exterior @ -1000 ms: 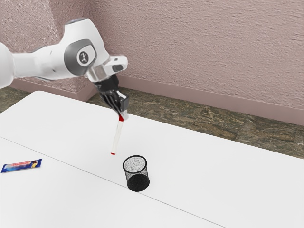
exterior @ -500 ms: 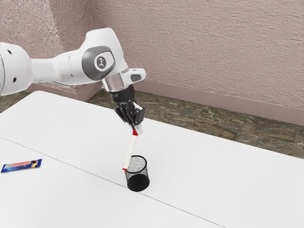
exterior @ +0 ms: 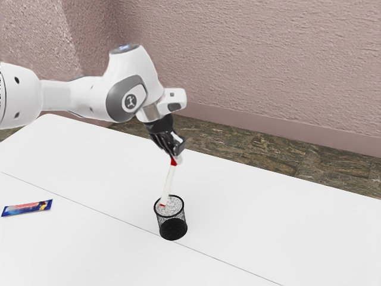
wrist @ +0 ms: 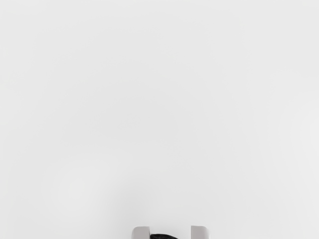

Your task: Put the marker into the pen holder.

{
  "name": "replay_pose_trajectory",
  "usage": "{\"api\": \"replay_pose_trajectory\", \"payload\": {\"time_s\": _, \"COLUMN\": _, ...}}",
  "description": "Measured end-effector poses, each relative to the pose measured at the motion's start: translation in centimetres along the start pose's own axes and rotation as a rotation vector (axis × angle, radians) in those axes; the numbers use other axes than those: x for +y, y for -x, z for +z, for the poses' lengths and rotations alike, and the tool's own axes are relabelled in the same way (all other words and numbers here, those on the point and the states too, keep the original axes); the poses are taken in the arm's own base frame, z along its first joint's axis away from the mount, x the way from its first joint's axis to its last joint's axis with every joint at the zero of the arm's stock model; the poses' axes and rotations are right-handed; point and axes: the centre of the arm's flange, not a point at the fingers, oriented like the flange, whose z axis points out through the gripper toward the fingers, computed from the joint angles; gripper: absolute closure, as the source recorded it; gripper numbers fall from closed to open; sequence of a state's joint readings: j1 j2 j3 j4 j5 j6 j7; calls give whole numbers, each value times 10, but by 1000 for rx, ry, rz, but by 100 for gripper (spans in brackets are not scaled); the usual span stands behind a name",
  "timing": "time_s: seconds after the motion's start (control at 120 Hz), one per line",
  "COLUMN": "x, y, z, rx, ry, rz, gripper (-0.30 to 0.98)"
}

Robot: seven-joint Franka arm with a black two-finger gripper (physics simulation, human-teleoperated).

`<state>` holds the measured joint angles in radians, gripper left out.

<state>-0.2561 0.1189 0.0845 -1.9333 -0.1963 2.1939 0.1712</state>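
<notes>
In the exterior view my gripper [exterior: 177, 156] is shut on the red upper end of the marker [exterior: 169, 182], above the black mesh pen holder [exterior: 173, 228]. The white marker hangs at a tilt, its red lower tip overlapping the holder's round opening; whether the tip is inside or just above the rim I cannot tell. In the wrist view the two pale fingertips of my gripper [wrist: 170, 233] stand apart at the lower edge, and a dark bit of the pen holder [wrist: 163, 236] appears between them.
A blue snack-like packet [exterior: 27, 207] lies flat on the white table [exterior: 89, 179], well off toward the exterior view's left. A thin seam runs across the tabletop past the holder. Behind the table's far edge are a dark floor and a pinkish wall.
My hand has carried the marker toward the exterior view's right to the pen holder. Over the last half second both rose slightly, and the marker's tip shifted from the rim's side to over the opening.
</notes>
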Motion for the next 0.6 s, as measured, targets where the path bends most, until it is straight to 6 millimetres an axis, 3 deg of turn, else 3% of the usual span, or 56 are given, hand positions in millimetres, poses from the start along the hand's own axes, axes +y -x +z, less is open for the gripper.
{"api": "replay_pose_trajectory", "payload": {"time_s": 0.275, "x": 1, "y": -6, "z": 18, "rx": 104, "ry": -58, "rz": 17, "gripper": 79}}
{"api": "replay_pose_trajectory", "payload": {"time_s": 0.6, "x": -1, "y": 19, "z": 48, "rx": 117, "ry": -70, "rz": -3, "gripper": 79}}
